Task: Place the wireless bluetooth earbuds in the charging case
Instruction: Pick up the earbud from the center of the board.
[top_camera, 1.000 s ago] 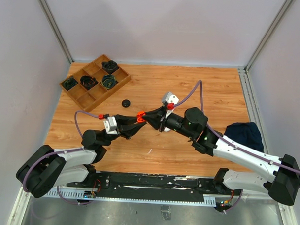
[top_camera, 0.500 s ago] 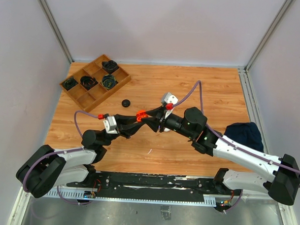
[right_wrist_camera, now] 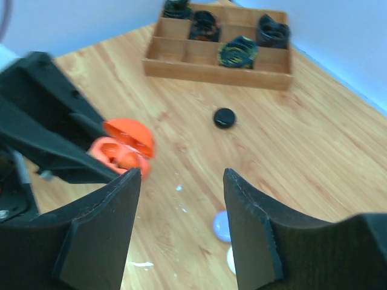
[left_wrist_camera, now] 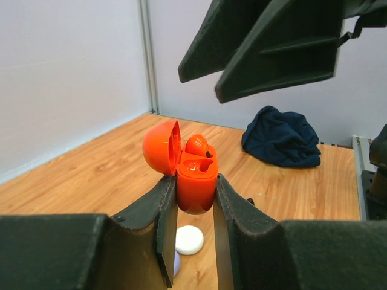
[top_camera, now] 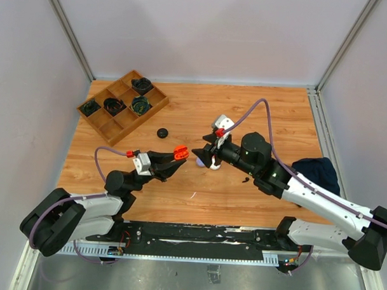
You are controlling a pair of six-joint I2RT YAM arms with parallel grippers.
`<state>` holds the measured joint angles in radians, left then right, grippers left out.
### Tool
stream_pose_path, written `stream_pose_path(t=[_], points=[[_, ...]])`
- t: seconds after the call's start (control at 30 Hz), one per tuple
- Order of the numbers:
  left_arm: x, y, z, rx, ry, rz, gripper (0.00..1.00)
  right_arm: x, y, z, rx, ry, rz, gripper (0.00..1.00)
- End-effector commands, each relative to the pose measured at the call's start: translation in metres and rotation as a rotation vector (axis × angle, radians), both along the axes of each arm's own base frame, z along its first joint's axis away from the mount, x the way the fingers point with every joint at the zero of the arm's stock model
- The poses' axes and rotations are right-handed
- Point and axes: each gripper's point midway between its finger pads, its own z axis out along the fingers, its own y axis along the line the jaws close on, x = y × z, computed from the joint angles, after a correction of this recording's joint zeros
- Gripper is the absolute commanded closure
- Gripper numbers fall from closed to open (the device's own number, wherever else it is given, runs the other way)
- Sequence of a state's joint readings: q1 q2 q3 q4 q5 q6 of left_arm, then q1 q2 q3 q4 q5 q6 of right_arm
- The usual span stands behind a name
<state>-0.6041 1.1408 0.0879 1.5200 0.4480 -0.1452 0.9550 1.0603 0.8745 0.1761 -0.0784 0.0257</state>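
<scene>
- Well along: at least one glossy red-orange earbud (left_wrist_camera: pixel 198 148) seated in the rounded matching charging case (left_wrist_camera: pixel 196 181), domed lid (left_wrist_camera: pixel 161 148) hinged open.
- Left claw (left_wrist_camera: pixel 195 190) nearly closed, pinching case above wood-grain counter (left_wrist_camera: pixel 91 175).
- Right claw (right_wrist_camera: pixel 181 181) half spread, empty, nearby.
- Likely left: shutting lid; smooth white puck case (left_wrist_camera: pixel 189 239) untouched.

My left end effector (top_camera: pixel 175 158) and right end effector (top_camera: pixel 201 159) are facing tip to tip at frame centre, the open orange charging case (top_camera: pixel 180 151) filling the narrow gap. Bare worktop (top_camera: pixel 258 112) is lying open toward the upper right. The tray (top_camera: pixel 142 122) is blocking the upper left, a black round case (top_camera: pixel 162 132) sitting near it. A dark cloth (top_camera: pixel 315 171) is crowding the right edge.
</scene>
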Motion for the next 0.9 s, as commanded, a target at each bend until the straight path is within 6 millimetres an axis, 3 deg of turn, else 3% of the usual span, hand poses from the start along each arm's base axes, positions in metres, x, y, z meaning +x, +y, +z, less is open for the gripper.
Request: stream_pose_path(t=[0.0,0.2,0.4,0.63,0.87], points=[[-0.002,0.01,0.006,-0.005,-0.067,0.059,1.0,0.029,-0.036,-0.01,-0.099,0.043,-0.139,0.41],[0.001,0.016,-0.007,0.055,-0.06,0.108,1.0,0.071,-0.08,-0.047,-0.207,0.2,-0.319,0.38],[0.005,0.018,-0.016,0.085,-0.053,0.132,1.0,0.1,-0.121,-0.078,-0.274,0.299,-0.439,0.37],[0.001,0.017,-0.018,0.084,-0.04,0.112,1.0,0.131,-0.182,-0.117,-0.335,0.489,-0.619,0.41],[-0.002,0.02,-0.015,0.076,-0.047,0.113,1.0,0.158,-0.212,-0.147,-0.365,0.612,-0.694,0.47]])
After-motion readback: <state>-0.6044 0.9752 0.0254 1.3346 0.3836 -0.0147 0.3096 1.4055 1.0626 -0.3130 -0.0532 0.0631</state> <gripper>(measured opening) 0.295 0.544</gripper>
